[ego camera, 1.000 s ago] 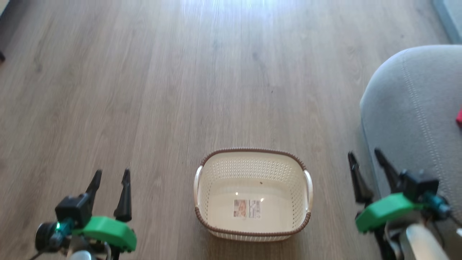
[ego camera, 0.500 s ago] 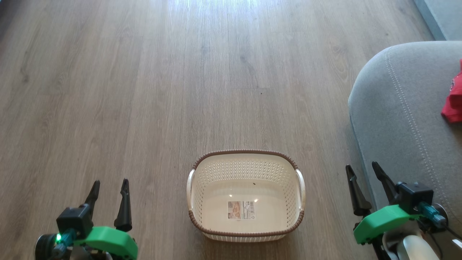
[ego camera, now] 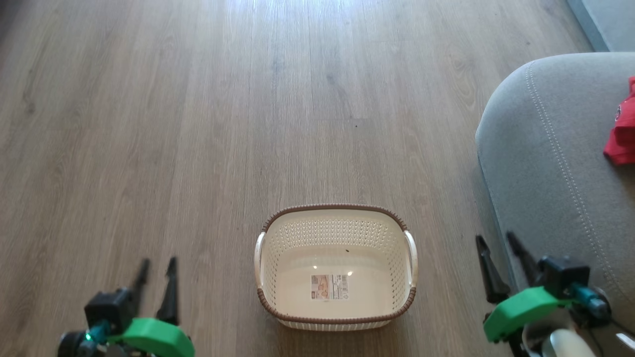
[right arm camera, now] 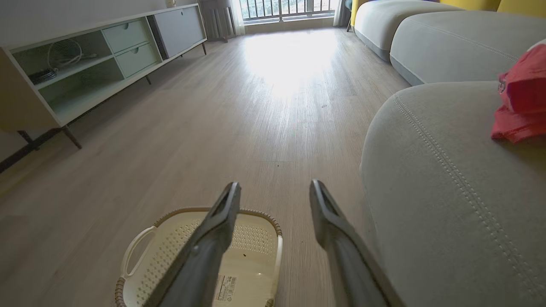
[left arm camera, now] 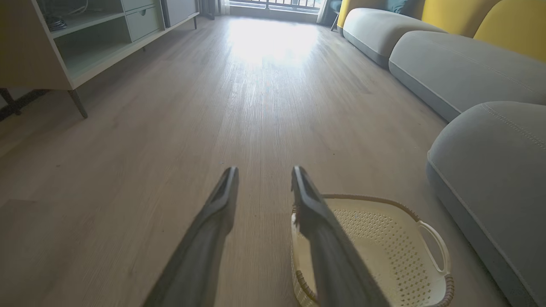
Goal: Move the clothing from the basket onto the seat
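While the clothing is seen lying bunched on the seat, at the right edge of the head view, the basket is found standing upright on the wooden floor, well apart from the red fabric. The basket's bare bottom and its label sticker are exposed from above.

A closer look at the garment is given by the right wrist view, where a small round emblem can be made out on its upper fold and the seat's double stitching is seen running past it on the left. A low cabinet with open shelves and drawers and a bright window are added at the far end of the room. By the left wrist view, further grey cushions and yellow back cushions are brought in, along with the basket's white handle on the side nearer the seat.

The right gripper is held released, its fingers spread, just beside the seat's front edge and between the basket and the cushion. The clothing lies ahead of it and to its right, up on the seat, untouched by it. The left gripper is likewise held released with a narrower gap, low over the floor on the basket's far side from the seat, so the basket is placed between it and the clothing.
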